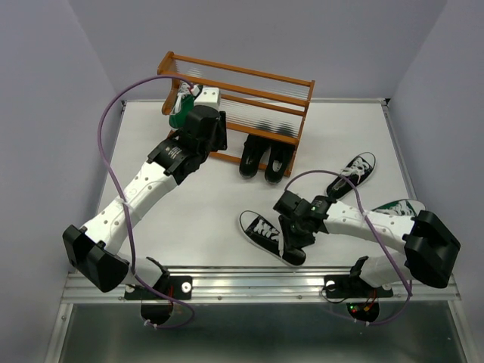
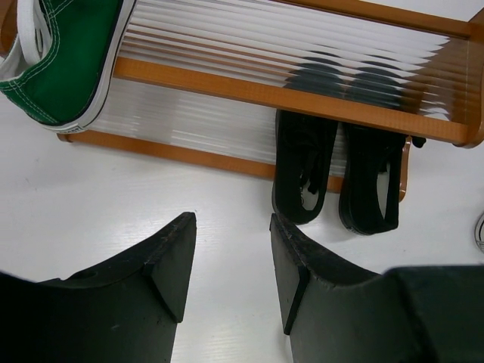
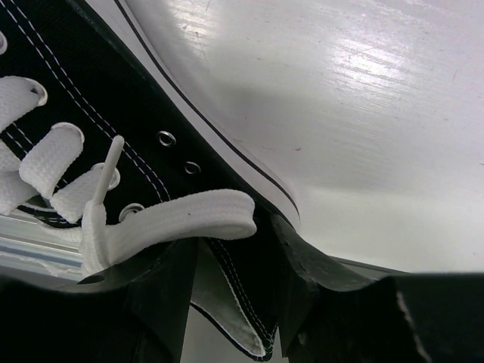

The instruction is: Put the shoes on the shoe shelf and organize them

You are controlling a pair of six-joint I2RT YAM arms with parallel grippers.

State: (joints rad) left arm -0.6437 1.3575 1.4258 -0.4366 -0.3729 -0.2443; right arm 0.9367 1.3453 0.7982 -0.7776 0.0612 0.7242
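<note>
The shoe shelf (image 1: 249, 94) stands at the back of the table. A green sneaker (image 1: 180, 112) rests on its left end and also shows in the left wrist view (image 2: 64, 60). Two plain black shoes (image 1: 265, 157) sit side by side in the lower tier (image 2: 333, 170), their ends sticking out at the front. My left gripper (image 2: 231, 234) is open and empty, over the table in front of the shelf (image 2: 287, 97). My right gripper (image 3: 234, 257) is closing on the ankle edge of a black sneaker (image 3: 113, 113) near the front edge (image 1: 261, 231).
A second black sneaker (image 1: 357, 171) lies to the right of the shelf. A second green sneaker (image 1: 399, 207) lies at the right, partly hidden behind my right arm. A metal rail (image 1: 257, 280) runs along the table's near edge.
</note>
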